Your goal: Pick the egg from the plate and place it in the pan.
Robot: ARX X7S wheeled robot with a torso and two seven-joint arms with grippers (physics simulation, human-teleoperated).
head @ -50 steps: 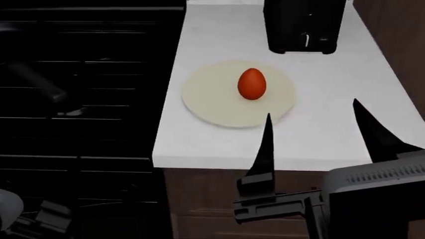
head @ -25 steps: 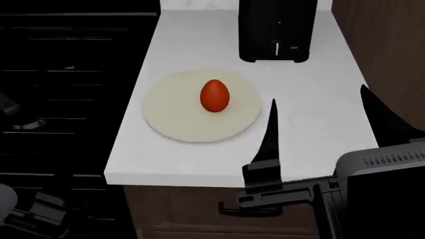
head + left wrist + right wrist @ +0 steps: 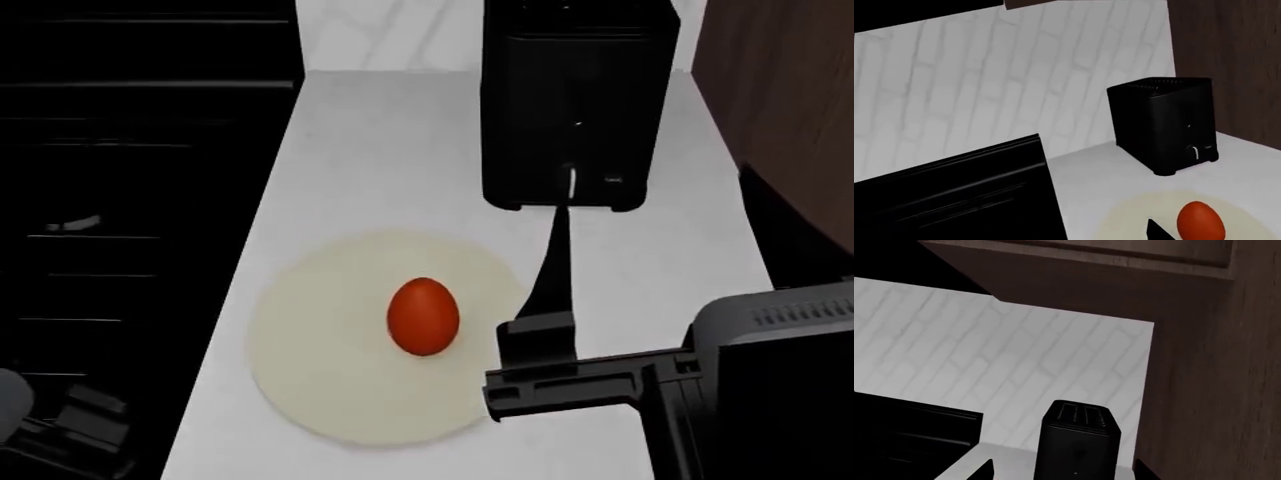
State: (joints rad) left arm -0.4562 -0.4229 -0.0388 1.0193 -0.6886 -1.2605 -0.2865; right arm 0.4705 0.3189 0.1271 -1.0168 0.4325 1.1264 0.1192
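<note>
We judge that we are in the approach: nothing is grasped and the pick has not begun. The white surface [image 3: 387,160] fills the middle of the head view, with the dark stove [image 3: 134,200] along the left of the frame; we cannot make out the pan there. The black toaster [image 3: 574,100] stands at upper centre, close beyond the right tool [image 3: 667,260], so reaching forward risks clipping it. The plate [image 3: 320,380] lies at lower centre, and the egg [image 3: 423,316] rests on it, just left of the right tool's near finger. That tool stands open and empty; it can stay off to the side while the left tool goes to the egg. Of the left tool we cannot tell the state.
</note>
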